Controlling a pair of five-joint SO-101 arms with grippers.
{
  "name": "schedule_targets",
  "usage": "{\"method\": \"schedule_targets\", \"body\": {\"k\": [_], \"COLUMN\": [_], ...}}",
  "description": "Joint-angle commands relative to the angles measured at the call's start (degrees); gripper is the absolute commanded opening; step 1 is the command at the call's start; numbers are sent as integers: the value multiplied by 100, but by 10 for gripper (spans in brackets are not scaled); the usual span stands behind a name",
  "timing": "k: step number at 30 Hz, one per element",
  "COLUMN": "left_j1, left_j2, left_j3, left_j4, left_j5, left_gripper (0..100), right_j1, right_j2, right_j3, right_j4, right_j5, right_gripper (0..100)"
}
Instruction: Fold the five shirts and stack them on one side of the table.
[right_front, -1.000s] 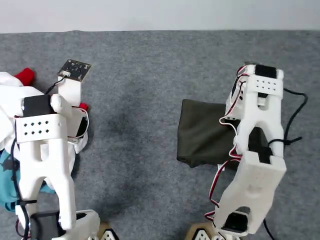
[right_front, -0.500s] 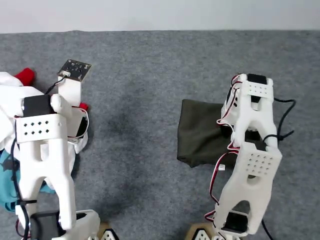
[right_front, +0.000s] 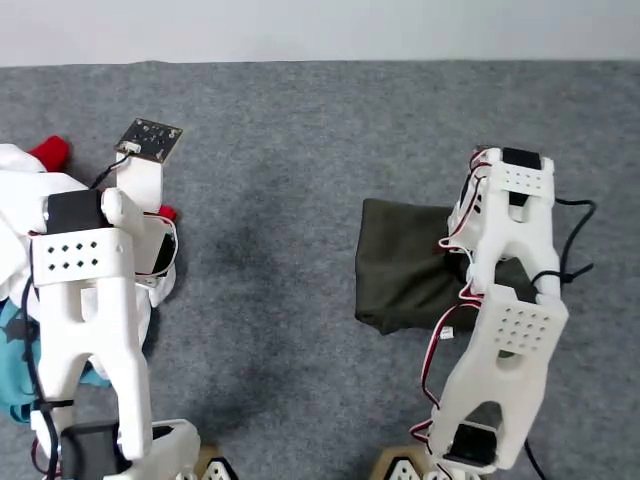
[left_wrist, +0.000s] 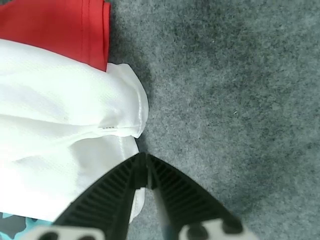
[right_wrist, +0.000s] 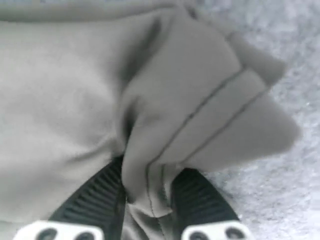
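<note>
Right gripper (right_wrist: 150, 181) is clamped on a bunched fold of the olive shirt (right_front: 400, 275), with a stitched hem and several layers of cloth pinched between its ribbed jaws. That shirt lies as a rough rectangle on the right half of the table (right_front: 270, 150), nearer the middle than the right edge, and its right portion is covered by the arm above it. By my assessment the garment is light, soft and limp. It will sag and lose any crease once lifted, and the grey napped surface looks likely to drag at it. The hemmed edge or a corner, where the cloth is doubled and thicker, is the sound place to take hold, since a single layer would slip or pull away alone. Left gripper (left_wrist: 146, 172) has its jaws closed together on nothing, and it hangs just over the rim of the white shirt (left_wrist: 60, 130). That shirt lies heaped at the left edge of the table with the red shirt (left_wrist: 55, 30) and the teal patterned shirt (right_front: 15, 400), all unfolded.
</note>
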Motion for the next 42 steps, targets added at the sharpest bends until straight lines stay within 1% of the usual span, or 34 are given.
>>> {"method": "schedule_targets", "body": {"k": [1,5,9,12,15,18,20,22,23,24,28,30,32,35,38,42], "left_j1": [18,18,18,18,18,18,18,18,18,18,18,18,18,18,18,18], "left_j2": [-26,-26,-26,-26,-26,-26,-26,-44,-44,-44,-35,-35,-35,-35,-26,-26], "left_j3": [-22,-22,-22,-22,-22,-22,-22,-22,-22,-22,-22,-22,-22,-22,-22,-22], "left_j4": [-53,-53,-70,-79,-88,-62,-62,-53,-53,-53,-53,-53,-53,-53,-53,-62], "left_j5": [-9,-18,-9,-9,-9,-9,-9,-9,-9,-9,-9,-9,-9,-9,-9,0], "left_gripper": [6,6,6,6,6,6,6,6,6,6,6,6,6,6,6,6], "right_j1": [391,734,875,848,743,611,576,576,593,611,611,602,585,541,365,101], "right_j2": [-576,-813,-813,-813,-752,-505,-374,-330,-338,-374,-620,-752,-884,-1068,-1147,-1174], "right_j3": [-185,-334,-818,-923,-923,-923,-923,-941,-941,-941,-941,-941,-941,-941,-941,-941], "right_j4": [-40,-330,-734,-1385,-2246,-2853,-3029,-3020,-2985,-2914,-2712,-2677,-2598,-2211,-1596,-840], "right_j5": [598,1829,3121,4123,5037,5547,5565,5556,5477,5222,3736,3121,2444,1415,440,-1055], "right_gripper": [9,9,9,9,9,11,20,73,110,149,276,314,323,324,324,324]}}
